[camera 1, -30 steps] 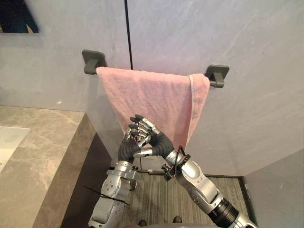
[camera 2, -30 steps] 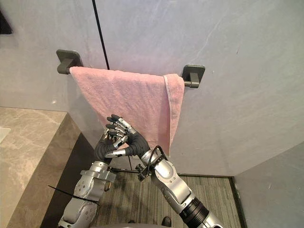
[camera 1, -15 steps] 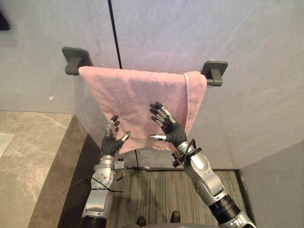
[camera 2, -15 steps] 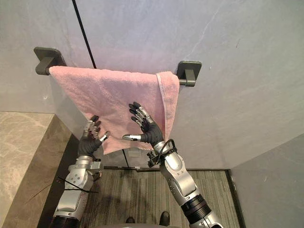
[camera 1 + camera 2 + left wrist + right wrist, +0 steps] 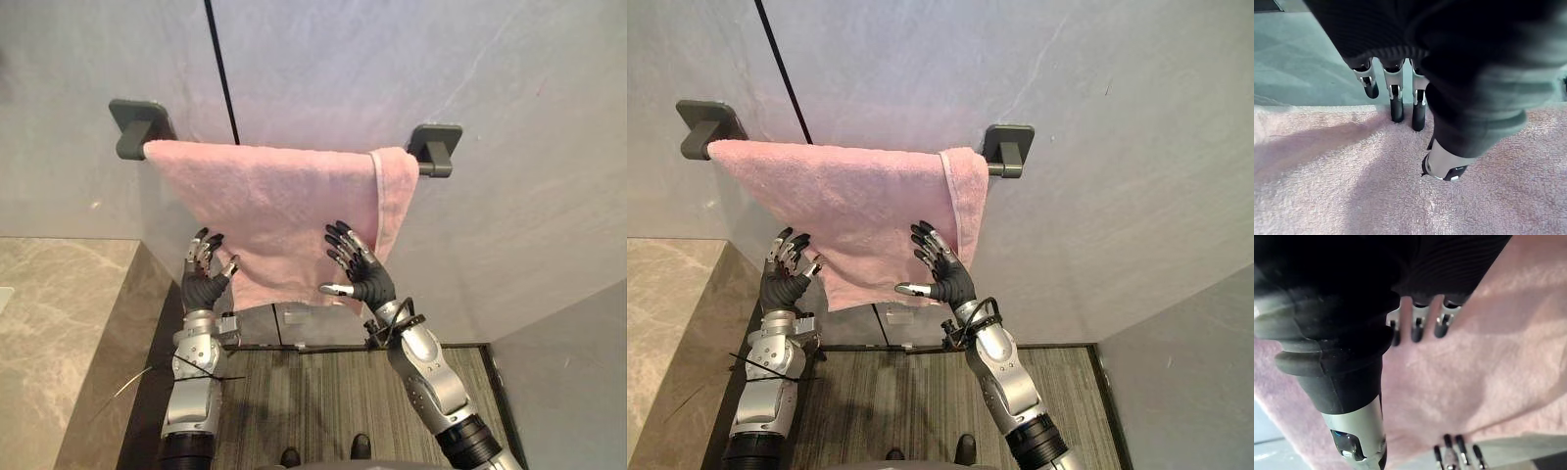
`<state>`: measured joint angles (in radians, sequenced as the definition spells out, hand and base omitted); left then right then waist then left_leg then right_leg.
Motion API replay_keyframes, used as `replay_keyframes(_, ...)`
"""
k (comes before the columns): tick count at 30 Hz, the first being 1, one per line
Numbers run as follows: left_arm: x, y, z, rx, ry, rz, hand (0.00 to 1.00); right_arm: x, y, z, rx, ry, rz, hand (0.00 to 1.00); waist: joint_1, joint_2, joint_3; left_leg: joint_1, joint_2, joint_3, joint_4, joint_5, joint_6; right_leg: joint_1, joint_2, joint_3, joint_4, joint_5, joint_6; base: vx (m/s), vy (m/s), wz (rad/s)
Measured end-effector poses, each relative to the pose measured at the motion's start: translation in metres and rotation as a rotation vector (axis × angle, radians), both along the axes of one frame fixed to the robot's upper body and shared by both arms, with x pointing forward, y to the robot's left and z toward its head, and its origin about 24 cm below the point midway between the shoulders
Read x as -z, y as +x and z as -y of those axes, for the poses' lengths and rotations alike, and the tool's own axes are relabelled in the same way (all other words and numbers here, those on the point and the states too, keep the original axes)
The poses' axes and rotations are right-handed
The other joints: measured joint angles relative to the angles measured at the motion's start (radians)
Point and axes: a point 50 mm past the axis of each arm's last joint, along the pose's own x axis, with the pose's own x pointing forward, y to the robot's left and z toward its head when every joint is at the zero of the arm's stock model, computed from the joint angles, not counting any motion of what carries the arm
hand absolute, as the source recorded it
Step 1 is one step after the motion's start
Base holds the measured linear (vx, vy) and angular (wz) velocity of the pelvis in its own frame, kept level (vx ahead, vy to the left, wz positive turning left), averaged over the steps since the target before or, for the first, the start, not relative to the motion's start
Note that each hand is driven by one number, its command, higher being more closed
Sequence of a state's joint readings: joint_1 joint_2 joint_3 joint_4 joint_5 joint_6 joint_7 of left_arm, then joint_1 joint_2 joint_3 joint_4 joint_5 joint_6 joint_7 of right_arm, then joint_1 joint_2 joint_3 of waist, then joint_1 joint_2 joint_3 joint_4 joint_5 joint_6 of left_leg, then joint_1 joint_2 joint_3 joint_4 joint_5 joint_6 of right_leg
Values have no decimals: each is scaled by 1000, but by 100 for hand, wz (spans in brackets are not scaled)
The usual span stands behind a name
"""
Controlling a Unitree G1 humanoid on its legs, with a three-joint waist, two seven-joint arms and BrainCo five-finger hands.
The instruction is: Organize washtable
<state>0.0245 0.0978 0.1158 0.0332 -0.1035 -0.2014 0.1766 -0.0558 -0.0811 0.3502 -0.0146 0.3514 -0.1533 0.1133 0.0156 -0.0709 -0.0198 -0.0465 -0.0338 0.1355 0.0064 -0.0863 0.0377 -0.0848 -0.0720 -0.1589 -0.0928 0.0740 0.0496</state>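
Towel (image 5: pixel 284 211) over rail (image 5: pixel 423 168): soft, light, limp; likely slides if tugged. Left robot hand (image 5: pixel 203 279), right robot hand (image 5: pixel 361 274) below rail, fingers spread, gripping nothing. Best pinch lower corners.

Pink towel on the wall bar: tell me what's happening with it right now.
The robot is working on the pink towel, which hangs draped over a dark towel bar on the grey wall. Both hands are raised to its lower part with fingers straight and spread: the left hand at the lower left corner, the right hand in front of the lower right. Neither grips the cloth; whether the fingertips touch it is hard to tell.
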Motion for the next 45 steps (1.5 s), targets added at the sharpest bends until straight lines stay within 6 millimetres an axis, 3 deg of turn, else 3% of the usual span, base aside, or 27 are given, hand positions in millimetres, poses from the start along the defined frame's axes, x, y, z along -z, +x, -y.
replay_keyframes(5, 21, -9, 3, 8, -21, -83, 0, 29, -12, 12, 30, -30, -112, 0, -1, 4, -7, 11, 0, 3, -3, 0, 0, 10, -2, 5, -3, 0, 0, 0, 0, 0)
replay_keyframes(8, 61, -23, 6, 31, -37, -264, 0, 71, -26, 30, 103, -138, -271, 0, 0, 14, -13, 11, 0, 2, -3, -1, -1, 11, 2, 4, -5, 4, 2, 0, 0, 0)
replay_keyframes(10, 99, -43, 4, 37, -23, -449, 0, 105, -41, 51, 168, -245, -407, 0, -2, 18, -15, 12, 0, 4, -2, -1, -1, 11, 2, 5, -5, 8, 2, -16, -2, -2)
replay_keyframes(11, 108, -49, 3, 40, -23, -493, 0, 113, -46, 56, 182, -265, -442, 0, -1, 18, -15, 12, 1, 6, -1, -1, -1, 11, 2, 6, -6, 10, 2, -41, -7, -5)
replay_keyframes(13, 133, -70, 2, 43, -8, -636, 0, 135, -60, 69, 217, -338, -539, 0, -2, 19, -15, 13, 1, 8, 2, -1, -1, 13, 2, 11, -6, 14, 2, -52, -7, -6)
replay_keyframes(14, 159, -96, -3, 21, -3, -791, 0, 158, -75, 80, 245, -396, -653, 0, -1, 20, -14, 19, 2, 14, 4, -2, -2, 17, 1, 19, -7, 17, 3, -61, -6, -11)
replay_keyframes(16, 174, -117, -7, -10, -17, -895, 0, 172, -88, 87, 261, -415, -737, 0, -1, 23, -12, 27, 2, 19, 5, -2, -3, 23, 1, 24, -9, 19, 2, -64, -8, -8)
replay_keyframes(18, 196, -156, -12, -87, -80, -1061, 0, 197, -115, 100, 288, -479, -900, 0, 0, 29, -8, 35, 3, 20, 12, -5, -6, 34, 0, 25, -10, 21, 2, -90, -18, -1)
replay_keyframes(22, 209, -203, -16, -187, -164, -1217, 0, 222, -154, 114, 337, -551, -1124, 0, 2, 43, 5, 34, 13, 26, 44, -20, -23, 49, 4, 25, -10, 24, -1, -92, -34, -1)
replay_keyframes(25, 213, -222, -14, -260, -259, -1251, 0, 227, -159, 121, 387, -568, -1195, 0, 6, 45, 13, 1, 30, 23, 83, -28, -30, 47, 18, 21, -9, 24, -3, -123, -70, 2)
replay_keyframes(29, 213, -207, -11, -256, -304, -1203, 0, 227, -156, 123, 411, -580, -1210, 0, 12, 46, 34, -41, 36, -32, 113, -23, -39, 42, 20, -40, -1, 15, -18, -103, -75, 44)
replay_keyframes(30, 212, -200, -8, -253, -320, -1183, 0, 227, -154, 124, 419, -588, -1210, 0, 24, 63, 37, -68, 42, -46, 117, -21, -53, 5, 21, -67, 39, 11, -32, -98, -55, 28)
replay_keyframes(31, 212, -196, -7, -255, -329, -1168, 0, 227, -153, 123, 423, -589, -1207, 0, 25, 60, 36, -83, 46, -44, 114, -26, -54, -19, 16, -79, 62, 12, -47, -111, -43, 52)
replay_keyframes(32, 209, -188, -12, -267, -334, -1135, 0, 226, -151, 114, 419, -561, -1195, 0, 20, 24, 35, -108, 59, 19, 157, -46, -45, -62, -13, -115, 71, 4, -77, -98, -7, 66)
replay_keyframes(33, 205, -171, -14, -266, -340, -1079, 0, 225, -147, 112, 436, -539, -1184, 0, 18, 26, 55, -157, 135, 79, 413, -81, -2, -82, -24, -134, 113, -5, -93, -73, -12, 62)
replay_keyframes(35, 205, -166, -1, -261, -385, -1048, 0, 223, -147, 114, 470, -510, -1177, 0, 17, 39, 57, -92, 285, 75, 598, -84, -23, -94, -16, -139, 154, -13, -91, -10, 24, 19)
replay_keyframes(36, 205, -163, 5, -249, -400, -1040, 0, 222, -146, 116, 484, -504, -1177, 0, 15, 47, 59, -64, 314, 46, 622, -80, -39, -97, -16, -139, 164, -12, -91, -19, 120, 2)
replay_keyframes(38, 205, -160, 10, -224, -399, -1030, 0, 222, -148, 122, 521, -486, -1190, 0, -3, 67, 48, 35, 360, -81, 645, -29, -119, -132, -16, -134, 199, -4, -79, -89, 211, -9)
replay_keyframes(39, 205, -158, 15, -197, -391, -1034, 0, 223, -150, 125, 544, -464, -1204, 0, -8, 80, 41, 95, 367, -129, 561, 88, -152, -159, -14, -126, 209, 12, -57, -127, 218, -11)
replay_keyframes(40, 205, -156, 20, -177, -391, -1035, 0, 222, -149, 130, 566, -453, -1206, 0, -15, 101, 32, 115, 366, -149, 486, 207, -132, -174, -9, -124, 206, 27, -45, -179, 206, -8)
replay_keyframes(41, 205, -153, 28, -125, -370, -1043, 0, 223, -146, 131, 568, -446, -1210, 0, -36, 102, 32, 122, 345, -165, 427, 131, -174, -211, -10, -108, 193, 57, -32, -166, 168, -10)
replay_keyframes(42, 204, -152, 25, -94, -330, -1048, 0, 224, -145, 125, 545, -443, -1220, 0, -46, 80, 32, 132, 336, -151, 414, 66, -192, -222, -16, -82, 178, 87, -31, -193, 224, -20)
replay_keyframes(44, 204, -153, 22, -68, -293, -1059, 0, 225, -145, 124, 533, -455, -1223, 0, -46, 74, 37, 145, 325, -129, 418, -24, -197, -238, -33, -66, 185, 113, -13, -169, 240, -24)
replay_keyframes(45, 203, -150, 26, -36, -278, -1057, 0, 224, -143, 125, 533, -462, -1212, 0, -55, 72, 41, 147, 296, -126, 423, -76, -211, -255, -49, -52, 198, 132, 0, -217, 275, -20)
